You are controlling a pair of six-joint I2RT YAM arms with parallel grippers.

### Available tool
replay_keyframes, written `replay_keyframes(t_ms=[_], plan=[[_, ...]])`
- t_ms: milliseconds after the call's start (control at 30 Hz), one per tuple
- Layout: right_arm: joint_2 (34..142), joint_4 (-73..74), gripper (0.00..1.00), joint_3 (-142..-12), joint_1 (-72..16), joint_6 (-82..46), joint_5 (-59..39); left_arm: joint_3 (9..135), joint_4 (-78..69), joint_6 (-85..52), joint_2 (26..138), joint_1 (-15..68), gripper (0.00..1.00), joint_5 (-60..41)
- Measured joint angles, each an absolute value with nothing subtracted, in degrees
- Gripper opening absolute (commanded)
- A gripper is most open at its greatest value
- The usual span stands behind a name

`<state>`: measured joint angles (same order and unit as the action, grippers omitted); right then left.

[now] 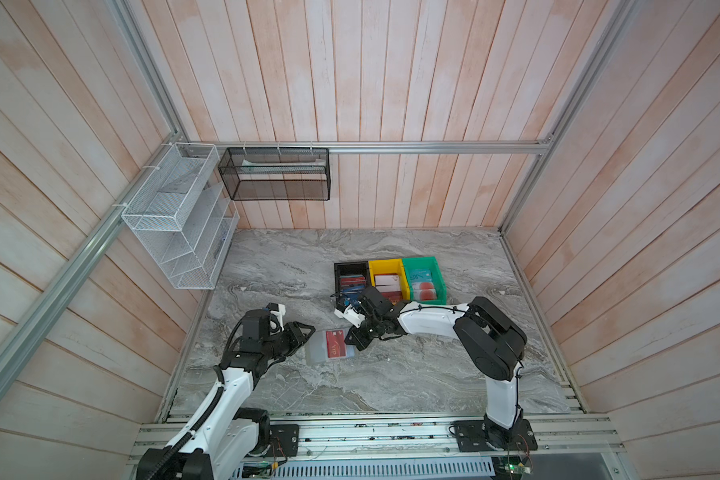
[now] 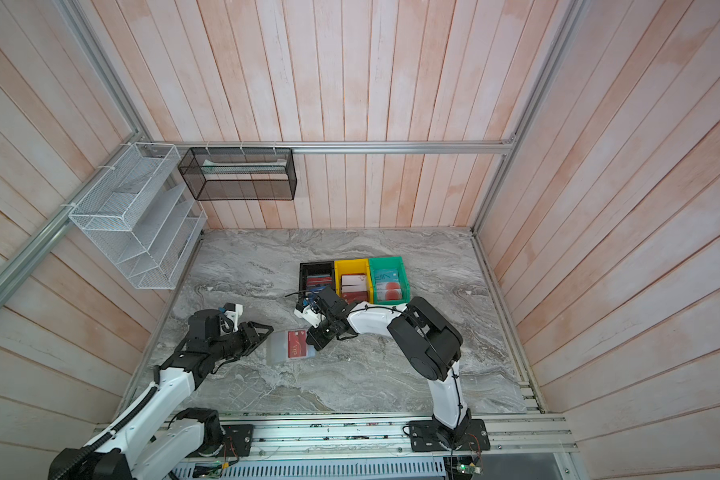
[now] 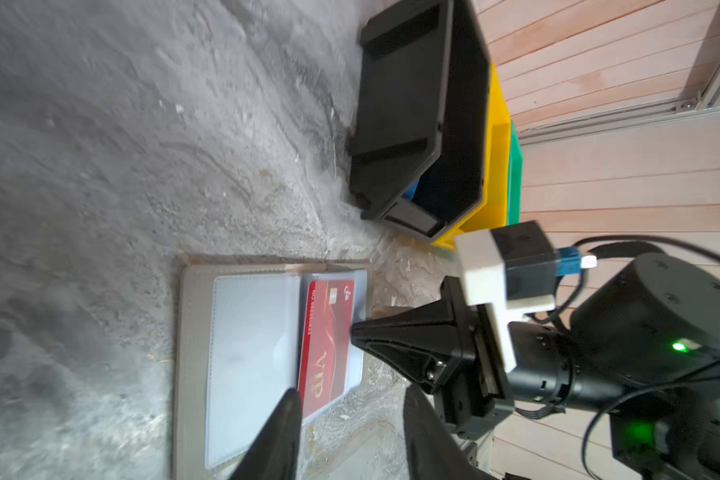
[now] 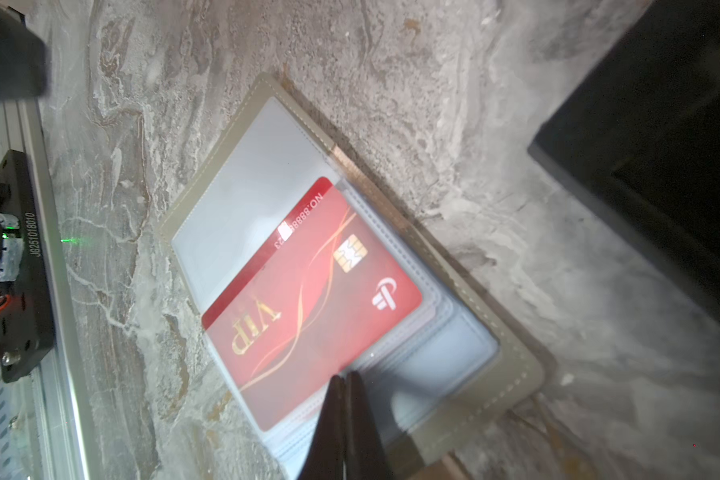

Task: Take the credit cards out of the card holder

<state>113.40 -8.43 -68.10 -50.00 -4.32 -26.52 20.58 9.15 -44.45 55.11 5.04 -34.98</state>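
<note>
Grey and spread flat like an open book, the card holder [image 1: 317,352] [image 2: 278,351] lies on the marble-patterned table [image 1: 391,374] between the two arms, its translucent sleeves facing up. The page on the left arm's side shows only pale plastic. The page on the right arm's side carries the red VIP card [image 1: 336,344] [image 4: 308,299]. The card is tucked in its sleeve, with a strip along one long edge bare of plastic, over the holder's fold.

The right gripper [image 4: 344,378] [image 1: 352,338] comes down at the holder's outer edge on that same side. Its jaws are clenched tight together, their tips resting at the card's other long edge. Whether a thin layer of sleeve or card is nipped between them cannot be told.

The left gripper [image 3: 352,390] [image 1: 306,337] sits at the holder's opposite edge, jaws parted and nothing between them. In the left wrist view one finger [image 3: 283,419] overlaps the pale page near the card's corner; contact is unclear.

Beyond the holder, well apart from it toward the back wall, a black bin [image 1: 341,270], a yellow bin [image 1: 385,265] and a green bin [image 1: 424,262] stand side by side, touching, each with cards inside.
</note>
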Motion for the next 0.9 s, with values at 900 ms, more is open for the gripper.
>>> replay_keyframes(t_ms=[900], plan=[[113.65,-8.62,0.0,-68.4,-50.0,-4.34,-26.7,18.28,-10.96,-46.72,78.02,8.49,0.24,-40.73]])
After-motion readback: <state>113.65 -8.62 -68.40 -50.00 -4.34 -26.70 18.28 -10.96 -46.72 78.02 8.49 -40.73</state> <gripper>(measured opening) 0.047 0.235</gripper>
